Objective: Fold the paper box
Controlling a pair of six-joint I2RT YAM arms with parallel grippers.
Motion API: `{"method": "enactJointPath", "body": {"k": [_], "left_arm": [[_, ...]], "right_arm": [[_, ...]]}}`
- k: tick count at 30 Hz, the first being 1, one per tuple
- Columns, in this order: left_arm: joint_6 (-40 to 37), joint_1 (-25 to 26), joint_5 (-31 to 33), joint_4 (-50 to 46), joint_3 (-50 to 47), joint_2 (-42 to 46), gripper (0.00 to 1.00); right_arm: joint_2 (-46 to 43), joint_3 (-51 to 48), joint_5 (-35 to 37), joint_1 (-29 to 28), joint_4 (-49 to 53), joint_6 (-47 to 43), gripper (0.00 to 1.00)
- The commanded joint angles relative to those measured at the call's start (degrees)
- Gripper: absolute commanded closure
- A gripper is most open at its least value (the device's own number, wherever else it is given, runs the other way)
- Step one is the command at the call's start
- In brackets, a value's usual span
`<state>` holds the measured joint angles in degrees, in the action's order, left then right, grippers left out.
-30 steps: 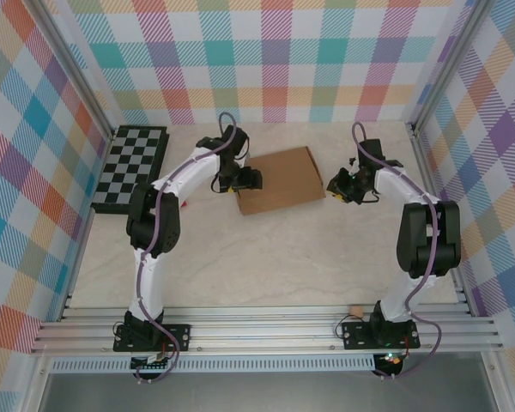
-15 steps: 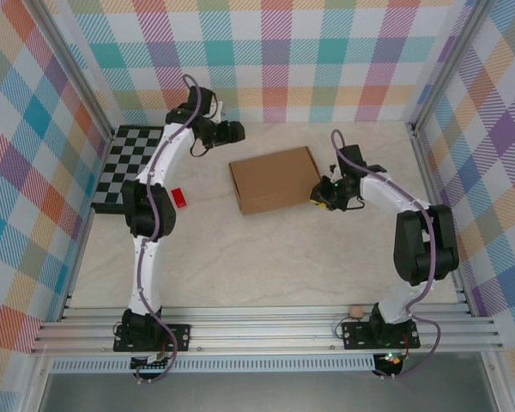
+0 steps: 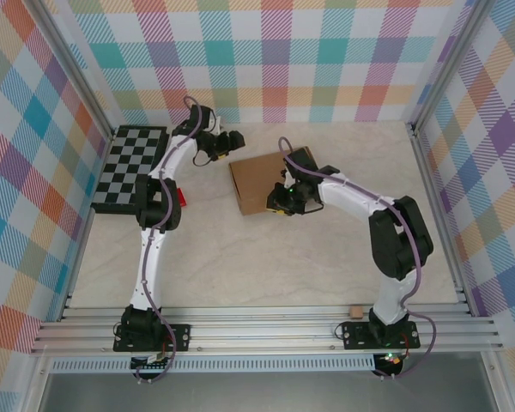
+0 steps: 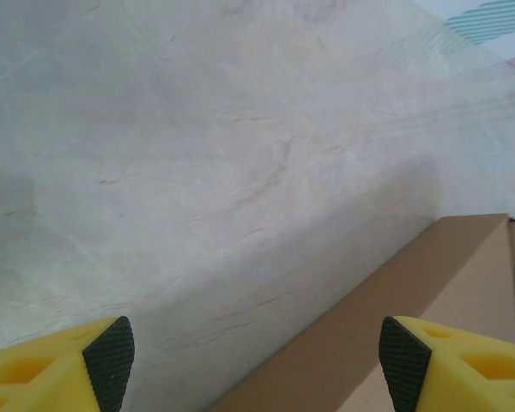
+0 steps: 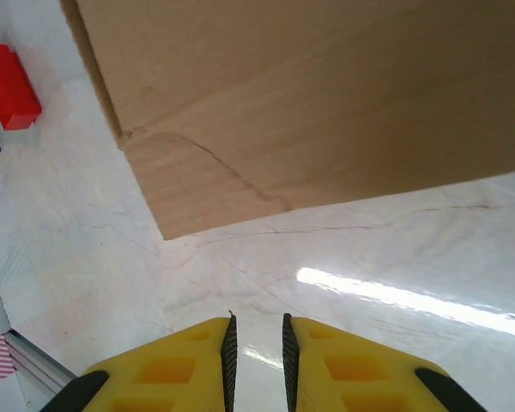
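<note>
Right arm has swung in from the box's right end, and now we've got the right tool (image 3: 280,201) at the near edge of the paper box (image 3: 262,176), while the left arm has backed off to the far-left corner!

We see the box lying flat and closed on the surface (image 3: 266,257), mid-way across and toward the far wall, with the chessboard (image 3: 130,167) well off to its left and a red block (image 3: 181,196) between them. From the right wrist we look down on pale surface just off the box's edge, and that tool's fingers (image 5: 229,343) are drawn almost together, a thin slit between them and nothing in it. Up at the far-left corner the left tool (image 4: 257,360) hangs with its pads (image 4: 110,350) spread wide, gripping nothing, the box corner just beside one pad.
</note>
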<state>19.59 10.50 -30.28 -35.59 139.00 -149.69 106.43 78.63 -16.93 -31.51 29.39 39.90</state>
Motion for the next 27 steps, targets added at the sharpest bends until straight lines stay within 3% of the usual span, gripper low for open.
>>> {"method": "enactJointPath", "body": {"k": [1,9,22,27], "left_arm": [[1.43,0.7,-3.36,1.33,1.84,-0.73,0.22],[0.1,2.32,-3.42,-0.26,-4.34,2.83,0.24],[2.65,4.02,-0.7,3.91,-30.54,20.26,0.26],[1.87,5.18,0.53,1.02,-31.32,19.45,0.26]], "right_arm": [[2.67,2.76,0.23,-0.59,0.06,1.41,0.77],[4.09,4.3,3.14,-0.66,1.38,-0.32,0.77],[-4.54,-4.16,5.26,4.44,4.22,-4.36,0.77],[-6.16,-9.28,-0.72,6.99,-1.24,-3.06,0.78]]}}
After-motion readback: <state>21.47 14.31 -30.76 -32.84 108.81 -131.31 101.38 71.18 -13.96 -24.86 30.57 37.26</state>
